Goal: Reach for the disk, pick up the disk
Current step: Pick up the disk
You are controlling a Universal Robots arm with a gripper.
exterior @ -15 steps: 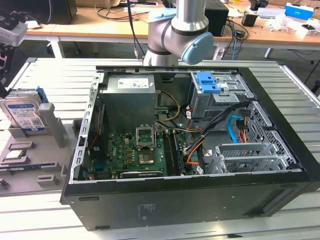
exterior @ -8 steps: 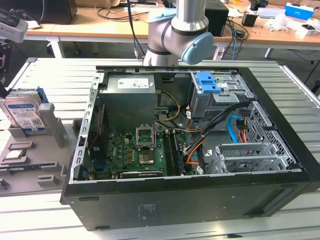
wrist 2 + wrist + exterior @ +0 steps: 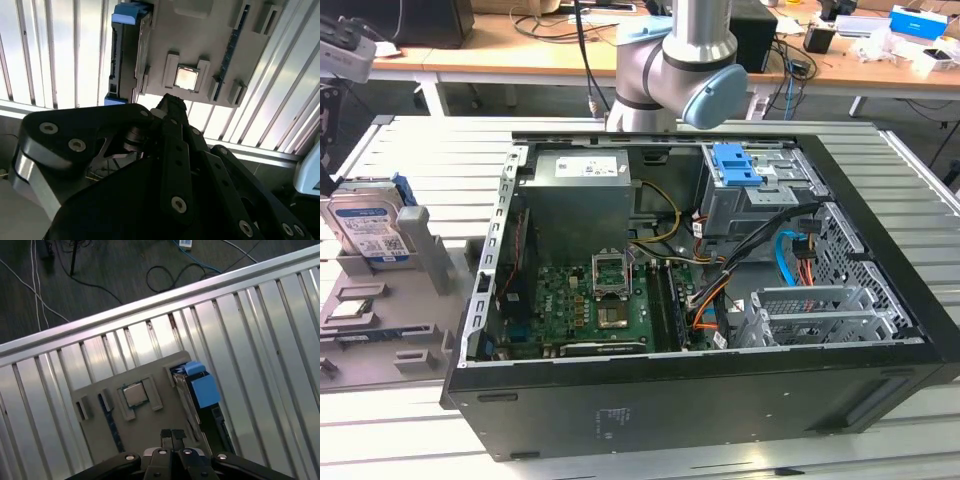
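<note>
Disk (image 3: pixel 200 390) stands on edge in the grey tray (image 3: pixel 150 422), near the gripper (image 3: pixel 172 435) but apart from it; the gripper's fingertips are pressed together, pinching nothing.

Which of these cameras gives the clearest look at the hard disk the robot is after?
The exterior view: the disk stands upright in a grey holder, its labelled face toward the camera. Both wrist views catch it edge-on, mostly its thin side and blue rail.

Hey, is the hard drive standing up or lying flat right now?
Standing up. In the exterior view the hard drive stands on edge on the grey tray, its label facing the camera.
</note>
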